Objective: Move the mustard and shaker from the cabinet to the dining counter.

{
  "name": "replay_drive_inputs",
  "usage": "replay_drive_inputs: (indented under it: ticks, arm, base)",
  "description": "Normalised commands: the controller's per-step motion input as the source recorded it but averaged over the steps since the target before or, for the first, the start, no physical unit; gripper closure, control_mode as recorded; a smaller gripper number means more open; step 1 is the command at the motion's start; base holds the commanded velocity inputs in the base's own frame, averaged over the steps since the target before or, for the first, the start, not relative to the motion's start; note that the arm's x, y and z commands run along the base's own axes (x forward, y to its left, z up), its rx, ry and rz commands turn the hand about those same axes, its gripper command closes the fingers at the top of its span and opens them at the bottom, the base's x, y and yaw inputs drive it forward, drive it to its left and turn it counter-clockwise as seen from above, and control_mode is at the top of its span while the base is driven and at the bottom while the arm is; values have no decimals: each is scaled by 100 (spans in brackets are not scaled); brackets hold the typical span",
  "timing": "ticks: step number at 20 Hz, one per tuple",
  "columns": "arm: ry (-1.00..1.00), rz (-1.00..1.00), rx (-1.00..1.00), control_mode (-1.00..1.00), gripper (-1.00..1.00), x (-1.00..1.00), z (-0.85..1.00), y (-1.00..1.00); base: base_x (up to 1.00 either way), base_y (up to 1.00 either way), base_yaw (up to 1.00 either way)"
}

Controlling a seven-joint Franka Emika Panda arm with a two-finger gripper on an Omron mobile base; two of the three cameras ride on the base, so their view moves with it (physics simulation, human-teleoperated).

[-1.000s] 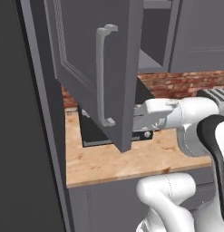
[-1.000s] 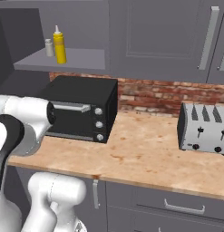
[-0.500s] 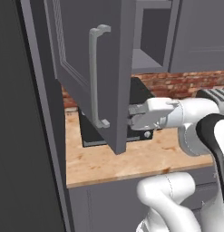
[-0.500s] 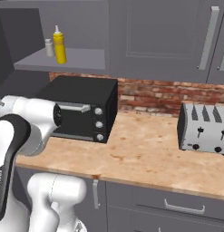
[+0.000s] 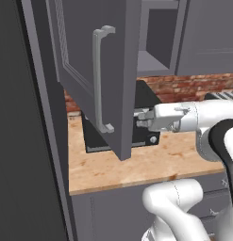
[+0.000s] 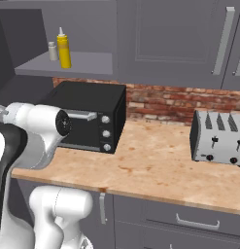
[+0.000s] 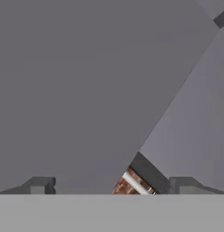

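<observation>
Behind the swung-open cabinet door (image 5: 92, 75), the gripper (image 7: 111, 185) sits low, close against the door's inner face, its two fingertips spread wide with nothing between them. Up on the open cabinet (image 6: 68, 65) shelf, the mustard (image 6: 63, 48) stands upright with the shaker (image 6: 52, 51) just beside it, toward the back; both are untouched, well above the arm.

My worry from here is the door. It hangs out over the worktop (image 6: 155, 165) and the hand is tucked behind it, in front of the black toaster oven (image 6: 92, 116), so a careless lift toward the shelf could, I think, knock the door's edge or drag it partly shut across the opening. The two items also stand so close that closing on the mustard might nudge the little shaker over, or push it deeper where the reach gets awkward. The oven's top sits right under the shelf, leaving a tight gap for the wrist.

No brand, label or writing is legible anywhere: the bottle is plain yellow, and the oven and the silver toaster (image 6: 216, 138) carry only unmarked knobs and levers.
</observation>
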Motion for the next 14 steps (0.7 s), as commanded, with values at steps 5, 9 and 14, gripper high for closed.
replay_drive_inputs:
  ticks: [5, 9, 14]
  arm:
    - [-8, -39, -20, -100, -100, 58, -15, -56]
    - [0, -37, -22, -100, -100, 59, 1, -66]
    - [3, -25, -27, -100, -100, 56, 13, -62]
  base:
    - [0, 0, 0]
    - [0, 0, 0]
    - [0, 0, 0]
